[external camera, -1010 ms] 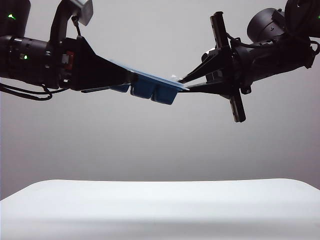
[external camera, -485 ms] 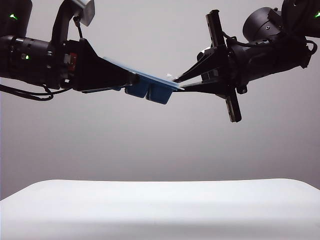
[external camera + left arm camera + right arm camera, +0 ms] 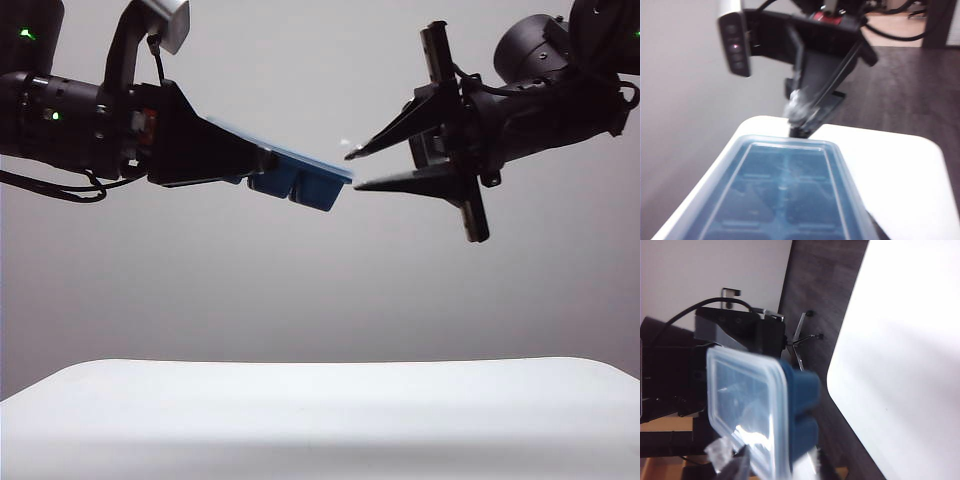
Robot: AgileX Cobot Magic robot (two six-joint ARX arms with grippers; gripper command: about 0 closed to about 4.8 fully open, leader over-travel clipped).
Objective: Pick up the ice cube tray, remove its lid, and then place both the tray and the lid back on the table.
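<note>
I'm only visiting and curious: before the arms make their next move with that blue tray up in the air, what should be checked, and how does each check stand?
1. Left gripper holds the ice cube tray: ok, clamped at one end.
2. Tray clear of the table: ok, well above it.
3. Lid off the tray: not ok, it covers the top.
4. Right gripper gripping the lid's tab: not ok, its jaws stand apart at the tray's free end.
5. Tray level: not ok, it slopes down toward the right gripper.
</note>
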